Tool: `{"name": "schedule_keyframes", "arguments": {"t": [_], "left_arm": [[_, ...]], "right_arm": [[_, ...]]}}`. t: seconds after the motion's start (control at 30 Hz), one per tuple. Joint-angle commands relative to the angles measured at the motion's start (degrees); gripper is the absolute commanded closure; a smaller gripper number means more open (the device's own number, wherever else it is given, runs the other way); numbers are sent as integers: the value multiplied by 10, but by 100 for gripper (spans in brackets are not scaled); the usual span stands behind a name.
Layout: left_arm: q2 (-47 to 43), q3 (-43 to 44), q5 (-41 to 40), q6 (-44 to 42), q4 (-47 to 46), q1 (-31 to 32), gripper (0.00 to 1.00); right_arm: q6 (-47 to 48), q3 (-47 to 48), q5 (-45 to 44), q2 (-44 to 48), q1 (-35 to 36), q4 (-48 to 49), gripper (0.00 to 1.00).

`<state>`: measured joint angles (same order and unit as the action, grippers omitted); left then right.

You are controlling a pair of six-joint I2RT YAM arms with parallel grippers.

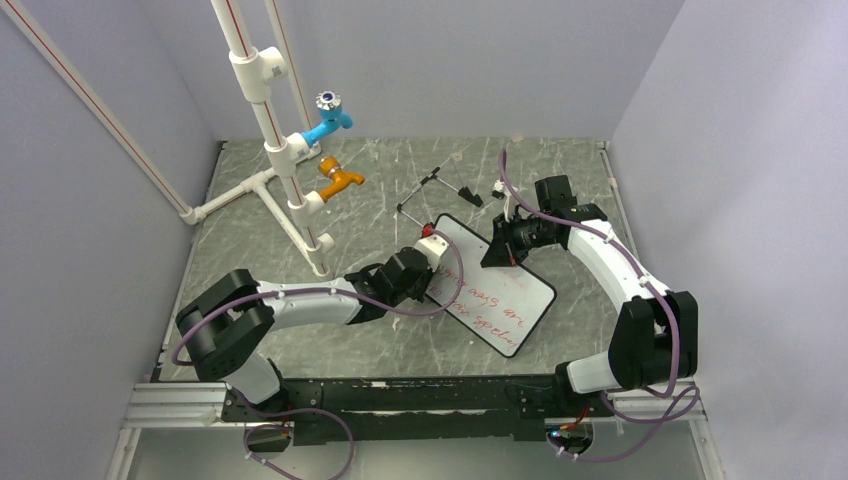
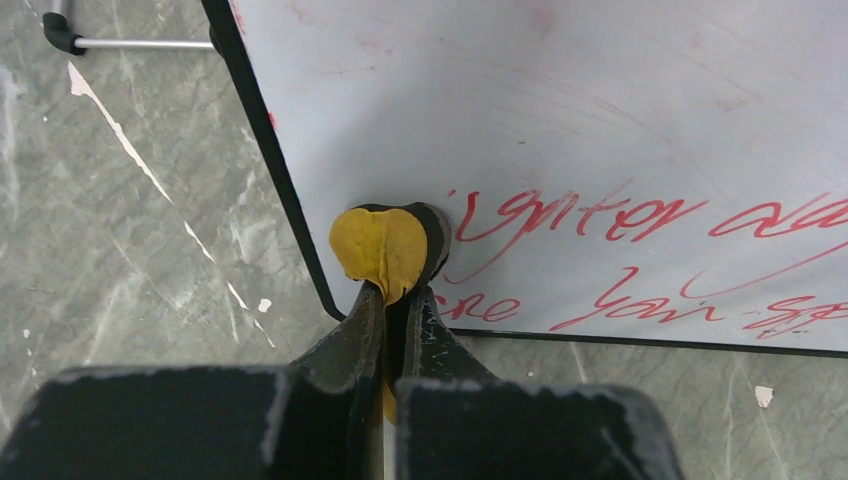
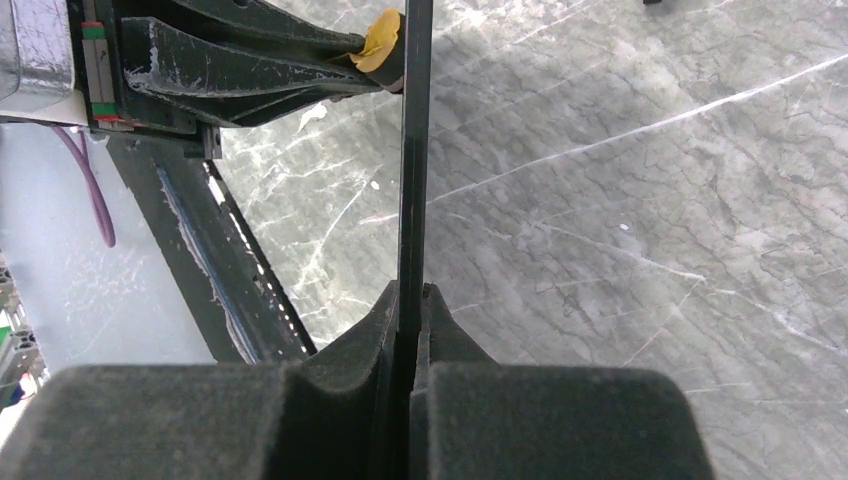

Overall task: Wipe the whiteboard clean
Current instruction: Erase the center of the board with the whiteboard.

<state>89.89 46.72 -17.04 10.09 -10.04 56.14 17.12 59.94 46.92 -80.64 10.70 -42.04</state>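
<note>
Wiping step, partway through by my read. My left gripper (image 2: 397,295) is pinched shut on the small yellow-and-black eraser (image 2: 385,245), whose pad is pressed flat to the face of the whiteboard (image 1: 495,290) at a lower corner, right where the red writing (image 2: 620,215) starts. My right gripper (image 3: 410,300) is clamped shut on the board's thin black edge at the far side, steadying it. The right wrist view shows the board edge-on between those fingers. The board sits mid-table (image 1: 300,200), between my two arms, and looks tilted. I can't tell whether its low edge rests on the marble. The upper part of the face is white with only faint pink smears, so I judge it done. Two or so lines of red script run across the lower part. The next move calls for dragging the eraser sideways along those lines with steady pressure into the face. The right grip has to hold firm so the board doesn't swing or slip. The wire easel (image 1: 435,190) lies apart, further back.
</note>
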Motion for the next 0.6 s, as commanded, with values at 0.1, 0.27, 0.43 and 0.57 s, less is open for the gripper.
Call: {"name": "schedule_keyframes", "arguments": {"t": [0.1,0.27,0.43,0.57], "left_arm": [[-22,22,-38,-25,-75,-20,100],[-38,-7,-25,-21,-101,-23,100],[-34,-31,-10,-9,-111,-23,100],[-24,-62,7,9,-130,-16,100]], "right_arm": [[85,-10,33,-6,16,12,100],[85,-10,31,-6,16,12,100],[85,-11,31,-6,16,13,100],[85,-10,31,-6,16,12,100]]}}
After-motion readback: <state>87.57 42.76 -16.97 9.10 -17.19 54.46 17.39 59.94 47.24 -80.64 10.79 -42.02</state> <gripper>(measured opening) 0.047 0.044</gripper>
